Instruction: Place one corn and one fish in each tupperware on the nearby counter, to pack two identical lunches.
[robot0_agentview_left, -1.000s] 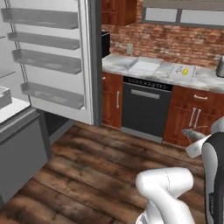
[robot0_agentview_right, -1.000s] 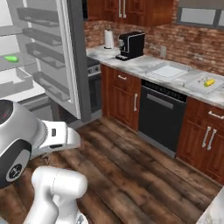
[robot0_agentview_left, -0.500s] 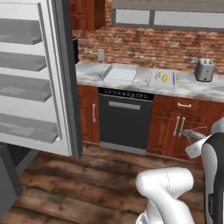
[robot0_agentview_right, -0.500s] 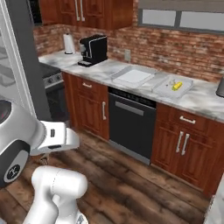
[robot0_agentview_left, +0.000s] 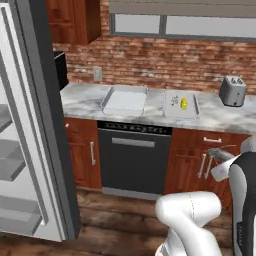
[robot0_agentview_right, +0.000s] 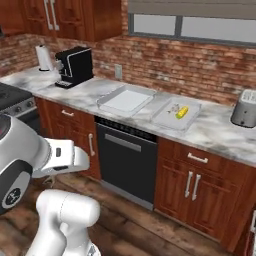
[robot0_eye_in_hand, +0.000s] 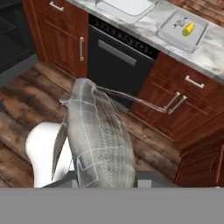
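My claw (robot0_eye_in_hand: 103, 183) is clamped on a fish (robot0_eye_in_hand: 98, 135), which rises large and grey right in front of the hand camera, its thin tail pointing up toward the cabinets. From the left base camera the fish (robot0_agentview_left: 220, 152) pokes out past my forearm at the right edge, well short of the surface (robot0_agentview_left: 80, 97).

On that marbled surface stand the two tupperware trays, side by side over the dishwasher (robot0_agentview_left: 132, 160). The left tray (robot0_agentview_left: 125, 100) looks bare. The right tray (robot0_agentview_left: 181, 104) holds the yellow corn (robot0_agentview_left: 184, 103) and a small dark shape next to it that I take for a fish, though it is too small to be sure. In the right base camera the same pair shows: left tray (robot0_agentview_right: 125, 99), right tray (robot0_agentview_right: 176, 112) with the corn (robot0_agentview_right: 181, 112).

My judgement is that this fish belongs in the left tray. The risks I see:

- The fish is slim and I hold it near one end, so a quick swing could twist it between the jaws or shake it out onto the wooden floor
- The trays are alike and close together; dropping into the right one would leave one lunch doubled and the other short
- The rims are raised, so a low approach could knock a tray, and a release over a rim could let the fish slide out
- The toaster (robot0_agentview_left: 232, 90) stands just beyond the right tray and could be clipped by a wide reach
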